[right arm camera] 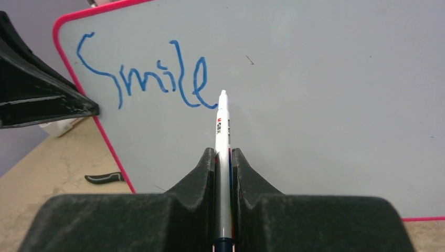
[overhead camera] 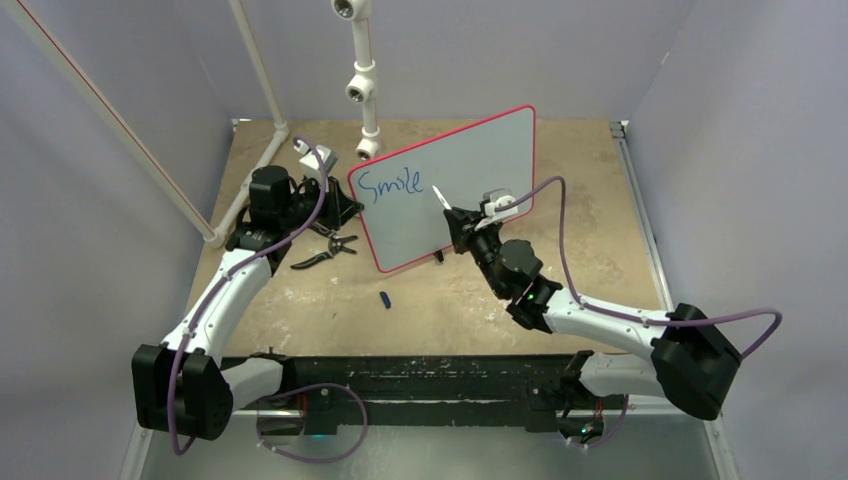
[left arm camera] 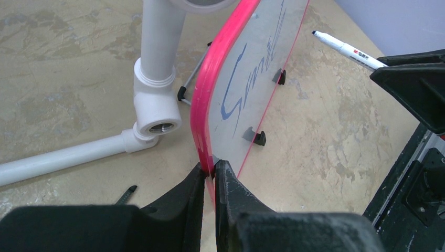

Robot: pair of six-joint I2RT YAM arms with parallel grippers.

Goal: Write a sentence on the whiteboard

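The whiteboard (overhead camera: 450, 185), pale grey with a red frame, stands tilted on the table. The sentence (right arm camera: 144, 76) reads only "Smile" in blue at the board's upper left. My left gripper (left arm camera: 210, 170) is shut on the whiteboard's (left arm camera: 252, 79) red left edge, holding it upright. My right gripper (right arm camera: 223, 153) is shut on a white marker (right arm camera: 222, 123). The marker tip is just past the end of the last letter, a little way off the board surface. In the top view my right gripper (overhead camera: 458, 218) is in front of the board's middle, and my left gripper (overhead camera: 345, 205) is at its left edge.
A white pipe frame (overhead camera: 362, 80) stands behind the board, with a joint (left arm camera: 155, 100) close to its left edge. Black pliers (overhead camera: 328, 250) lie left of the board. A small dark marker cap (overhead camera: 385, 298) lies on the table in front.
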